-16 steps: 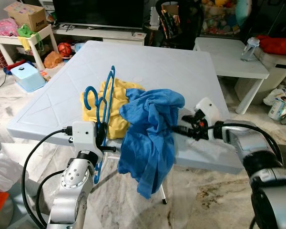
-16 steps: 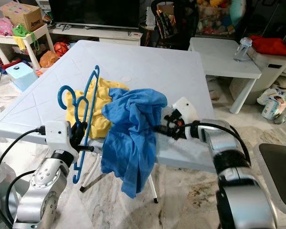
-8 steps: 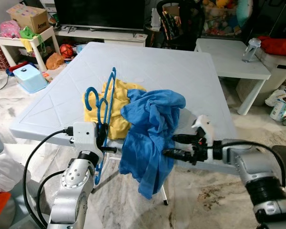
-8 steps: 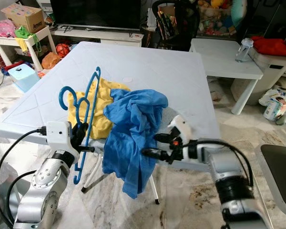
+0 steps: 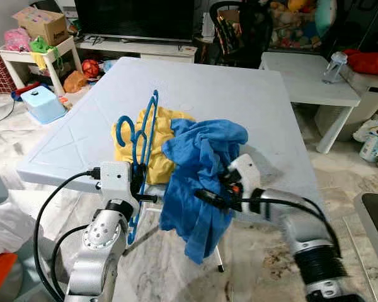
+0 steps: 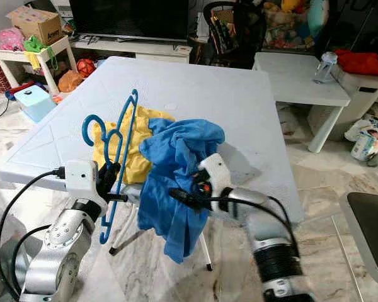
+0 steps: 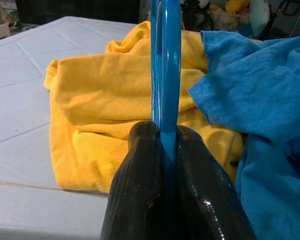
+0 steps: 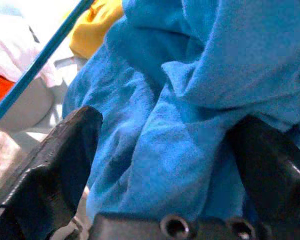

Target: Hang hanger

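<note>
Left jaws clenched on the blue hanger (image 5: 140,141), held upright at the table's (image 5: 239,94) 7 o'clock edge, hooks up, probably so a garment can be threaded on. Right gripper (image 5: 208,198) spread wide, fingers straddling the blue shirt (image 5: 201,170) that drapes off the front edge. Yellow cloth (image 5: 152,141) lies at 9 o'clock of the shirt, behind the hanger. Left gripper (image 7: 166,165) pinches the hanger's lower bar.

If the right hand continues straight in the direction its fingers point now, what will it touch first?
Most likely the crumpled blue cloth hanging over the table edge. The right hand, fingers open, points into its folds, and the cloth already lies between the two fingers in the wrist view.
</note>
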Tool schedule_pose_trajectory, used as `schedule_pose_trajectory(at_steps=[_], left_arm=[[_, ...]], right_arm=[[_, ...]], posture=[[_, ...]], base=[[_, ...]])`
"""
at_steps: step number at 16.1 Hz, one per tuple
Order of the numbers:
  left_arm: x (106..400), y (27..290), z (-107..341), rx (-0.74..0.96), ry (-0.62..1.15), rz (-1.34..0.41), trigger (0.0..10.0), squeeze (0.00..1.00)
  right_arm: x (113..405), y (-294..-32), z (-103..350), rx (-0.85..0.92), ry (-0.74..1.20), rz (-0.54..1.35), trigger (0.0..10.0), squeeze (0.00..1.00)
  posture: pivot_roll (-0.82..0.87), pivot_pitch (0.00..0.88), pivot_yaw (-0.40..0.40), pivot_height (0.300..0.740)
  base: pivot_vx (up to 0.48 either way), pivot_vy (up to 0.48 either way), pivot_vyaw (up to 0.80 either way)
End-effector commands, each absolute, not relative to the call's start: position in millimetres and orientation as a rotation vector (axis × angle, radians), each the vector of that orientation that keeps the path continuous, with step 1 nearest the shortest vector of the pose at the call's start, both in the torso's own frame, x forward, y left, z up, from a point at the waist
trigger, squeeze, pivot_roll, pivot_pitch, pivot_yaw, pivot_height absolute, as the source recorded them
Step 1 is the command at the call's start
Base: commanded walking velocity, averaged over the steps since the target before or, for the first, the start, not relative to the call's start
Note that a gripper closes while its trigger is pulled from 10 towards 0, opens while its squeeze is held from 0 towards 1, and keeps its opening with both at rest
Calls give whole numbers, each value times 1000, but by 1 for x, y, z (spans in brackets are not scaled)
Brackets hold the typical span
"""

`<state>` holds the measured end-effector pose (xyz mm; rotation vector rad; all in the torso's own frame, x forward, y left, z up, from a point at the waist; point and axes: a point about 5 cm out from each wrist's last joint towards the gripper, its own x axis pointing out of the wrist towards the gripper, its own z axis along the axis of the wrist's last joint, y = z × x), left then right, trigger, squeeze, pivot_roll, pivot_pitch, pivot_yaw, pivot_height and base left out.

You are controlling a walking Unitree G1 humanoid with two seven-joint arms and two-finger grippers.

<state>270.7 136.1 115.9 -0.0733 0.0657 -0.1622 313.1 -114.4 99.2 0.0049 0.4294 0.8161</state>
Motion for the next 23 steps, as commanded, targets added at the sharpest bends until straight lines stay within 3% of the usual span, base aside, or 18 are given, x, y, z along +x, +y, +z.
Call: schedule_pose_trajectory(at_steps=[1, 2, 7, 23], left_arm=[[272, 135, 117, -76, 65, -166, 10000, 0], [272, 134, 117, -77, 64, -168, 10000, 0], [272, 135, 118, -73, 63, -163, 10000, 0], [265, 136, 115, -69, 76, -151, 10000, 0]], right_arm=[[313, -110, 102, -40, 407, 772, 10000, 0], [312, -102, 101, -39, 400, 766, 0, 0], [313, -86, 94, -68, 385, 672, 0, 0], [335, -107, 83, 55, 392, 346, 0, 0]], posture=[[28, 0, -30, 740], [28, 0, -30, 740], [38, 0, -35, 740], [48, 0, -46, 740]], base=[[0, 0, 0], [0, 0, 0], [0, 0, 0], [0, 0, 0]])
